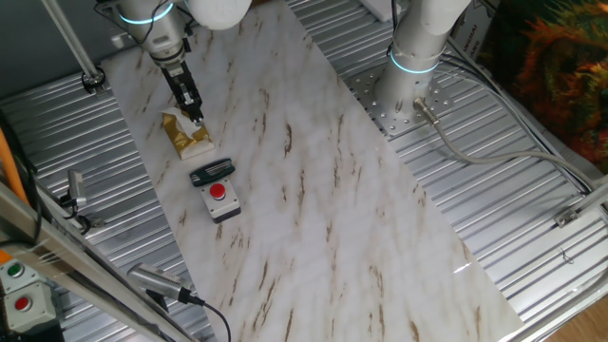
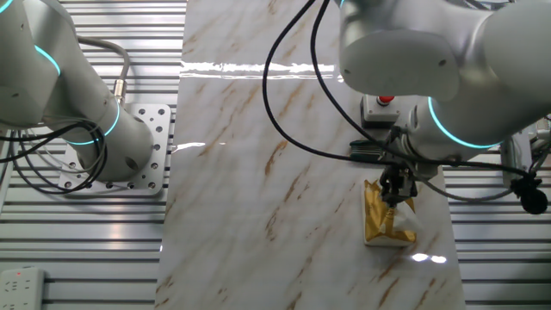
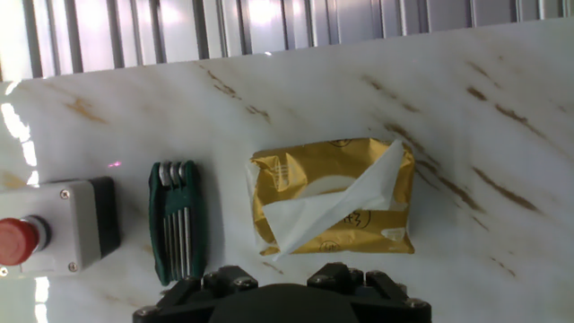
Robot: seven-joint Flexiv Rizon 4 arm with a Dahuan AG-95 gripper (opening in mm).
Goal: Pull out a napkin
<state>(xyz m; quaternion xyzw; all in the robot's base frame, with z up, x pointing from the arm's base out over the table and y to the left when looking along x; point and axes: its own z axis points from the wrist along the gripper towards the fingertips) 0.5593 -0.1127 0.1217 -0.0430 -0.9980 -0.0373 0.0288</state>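
Note:
The shiny golden tissue packet [image 3: 300, 166] lies flat on the marble board [image 3: 502, 108]. The white napkin [image 3: 332, 202] sticks out of its slot and lies creased across the packet's top, from the upper right corner to the lower left. The packet [image 1: 180, 136] and napkin [image 1: 199, 144] also show in one fixed view, and the packet [image 2: 375, 211] and napkin [image 2: 405, 228] in the other. My gripper [image 1: 195, 116] hangs just above the packet, fingers pointing down [image 2: 398, 196], apparently open and empty. In the hand view the hand's dark body [image 3: 282, 301] and fingers show.
A green hex key set [image 3: 177, 233] lies beside the packet, then a grey box with a red button [image 3: 45, 238]. A second arm's base [image 1: 413, 66] stands at the board's far side. Ribbed metal decking [image 1: 494, 190] surrounds the board.

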